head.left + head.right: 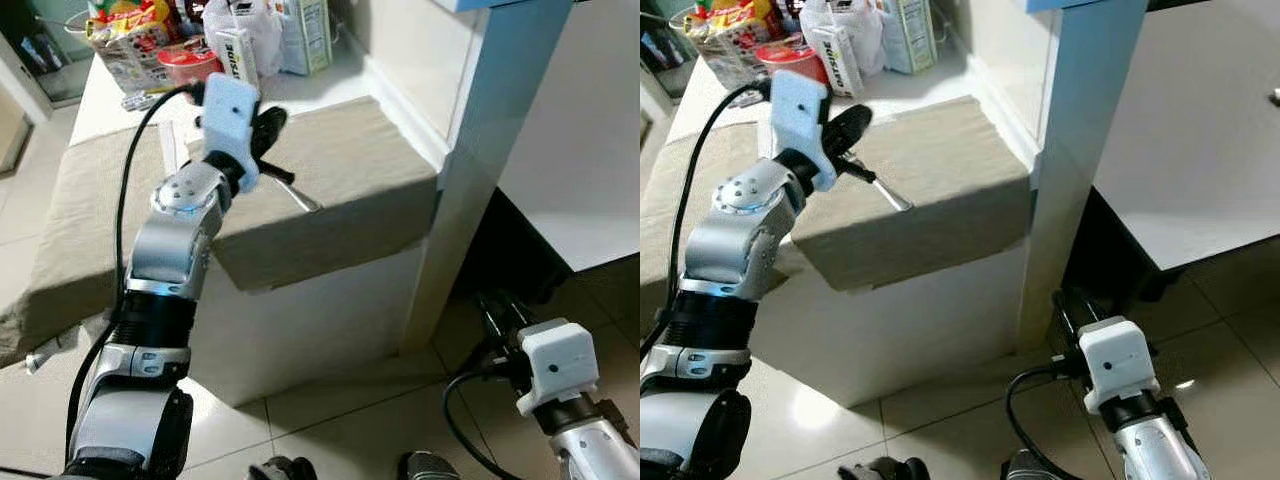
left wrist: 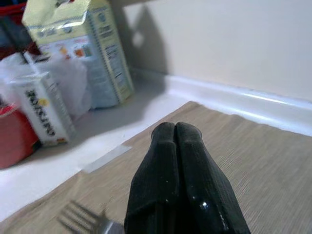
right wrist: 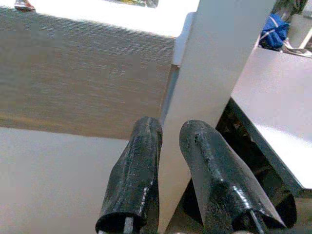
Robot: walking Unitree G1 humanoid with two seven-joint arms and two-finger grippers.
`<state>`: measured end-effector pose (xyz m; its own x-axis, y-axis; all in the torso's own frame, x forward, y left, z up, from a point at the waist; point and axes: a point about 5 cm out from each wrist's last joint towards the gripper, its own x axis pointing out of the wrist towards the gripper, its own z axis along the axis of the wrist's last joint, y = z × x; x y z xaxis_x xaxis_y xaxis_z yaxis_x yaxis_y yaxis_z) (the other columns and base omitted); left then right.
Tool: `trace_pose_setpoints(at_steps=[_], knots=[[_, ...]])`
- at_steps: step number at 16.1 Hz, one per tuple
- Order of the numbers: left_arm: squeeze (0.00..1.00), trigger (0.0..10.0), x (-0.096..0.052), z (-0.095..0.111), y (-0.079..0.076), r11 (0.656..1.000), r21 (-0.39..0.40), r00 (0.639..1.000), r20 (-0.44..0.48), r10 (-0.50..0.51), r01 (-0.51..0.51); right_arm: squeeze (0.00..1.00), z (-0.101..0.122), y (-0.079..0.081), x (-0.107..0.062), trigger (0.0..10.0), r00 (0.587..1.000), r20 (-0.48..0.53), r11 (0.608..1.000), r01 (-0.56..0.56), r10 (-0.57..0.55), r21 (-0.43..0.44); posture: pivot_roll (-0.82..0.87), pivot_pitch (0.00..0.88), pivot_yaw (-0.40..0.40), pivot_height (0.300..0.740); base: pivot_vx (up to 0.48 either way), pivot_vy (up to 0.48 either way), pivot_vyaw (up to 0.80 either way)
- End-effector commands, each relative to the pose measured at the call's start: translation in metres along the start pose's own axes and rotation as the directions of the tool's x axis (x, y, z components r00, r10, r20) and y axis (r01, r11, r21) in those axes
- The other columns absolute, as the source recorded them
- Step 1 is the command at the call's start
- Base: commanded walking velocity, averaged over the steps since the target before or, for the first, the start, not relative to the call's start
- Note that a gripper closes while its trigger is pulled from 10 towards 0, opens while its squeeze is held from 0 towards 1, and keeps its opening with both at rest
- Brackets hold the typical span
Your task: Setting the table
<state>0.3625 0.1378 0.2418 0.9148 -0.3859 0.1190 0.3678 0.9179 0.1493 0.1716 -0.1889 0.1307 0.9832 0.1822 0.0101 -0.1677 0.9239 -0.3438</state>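
White counter (image 1: 330,85), beige cloth (image 1: 340,180), cartons (image 1: 305,35), red tub (image 1: 188,66)

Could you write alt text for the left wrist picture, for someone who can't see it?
The left tool, black fingers pressed shut, holds nothing; a fork lies on a beige table runner. Behind stand cartons on a white counter.

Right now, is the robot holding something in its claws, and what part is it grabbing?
The left claw is shut on nothing; a fork lies on the beige cloth. The right claw hangs open, holding nothing.
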Motion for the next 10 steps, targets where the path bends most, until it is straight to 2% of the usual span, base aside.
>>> trace_pose_setpoints(at_steps=[1,3,4,5,6,7,8,9,10], knots=[[0.0,10.0,-0.009,-0.003,0.011,0.999,-0.005,0.999,-0.002,0.052,-0.052,0.0,0.001,-0.001,0.0,10.0,1.0,0.011,1.0,0.015,-0.015,0.013,-0.2,0.063,0.131,0.74,0.0,0.0,0.0],[0.0,10.0,-0.028,-0.006,0.027,0.992,0.0,0.992,0.023,0.128,-0.128,0.0,-0.002,-0.004,0.006,10.0,1.0,0.018,0.999,0.019,-0.02,0.031,-0.17,0.039,0.123,0.74,0.0,0.0,0.0],[0.0,10.0,-0.039,-0.002,0.041,0.981,-0.006,0.98,0.049,0.195,-0.195,0.0,-0.023,0.006,0.039,10.0,1.0,0.001,0.999,0.018,-0.018,0.047,-0.16,0.021,0.114,0.74,0.0,0.0,0.0],[0.0,10.0,-0.051,0.0,0.053,0.966,-0.006,0.964,0.053,0.26,-0.26,0.0,-0.024,0.012,0.06,10.0,1.0,0.007,0.999,0.019,-0.019,0.051,-0.14,0.003,0.099,0.74,0.0,0.0,0.0],[0.0,10.0,-0.055,0.0,0.055,0.961,-0.004,0.959,0.053,0.277,-0.277,0.0,-0.023,0.013,0.062,10.0,1.0,0.011,0.999,0.019,-0.02,0.051,-0.14,0.003,0.099,0.74,0.0,0.0,0.0],[1.0,10.0,-0.071,-0.003,0.06,0.949,0.008,0.948,0.053,0.314,-0.315,0.0,-0.019,0.013,0.072,10.0,1.0,0.015,0.998,0.023,-0.024,0.061,-0.11,0.0,0.078,0.74,0.0,0.0,0.0],[1.0,10.0,-0.083,-0.011,0.063,0.93,-0.008,0.93,0.029,0.367,-0.367,0.0,-0.018,0.012,0.079,10.0,0.999,0.014,0.997,0.032,-0.033,0.067,-0.1,0.0,0.071,0.74,0.0,0.0,0.0],[1.0,10.0,-0.098,-0.028,0.06,0.91,-0.044,0.911,-0.029,0.412,-0.413,0.0,-0.017,0.011,0.087,10.0,0.999,0.017,0.995,0.047,-0.049,0.089,-0.09,0.0,0.063,0.74,0.0,0.0,0.0],[1.0,10.0,-0.113,-0.045,0.051,0.884,-0.071,0.886,-0.089,0.455,-0.462,0.0,-0.014,0.013,0.092,10.0,0.999,0.032,0.994,0.037,-0.04,0.1,-0.07,0.0,0.051,0.74,0.0,0.0,0.0]])
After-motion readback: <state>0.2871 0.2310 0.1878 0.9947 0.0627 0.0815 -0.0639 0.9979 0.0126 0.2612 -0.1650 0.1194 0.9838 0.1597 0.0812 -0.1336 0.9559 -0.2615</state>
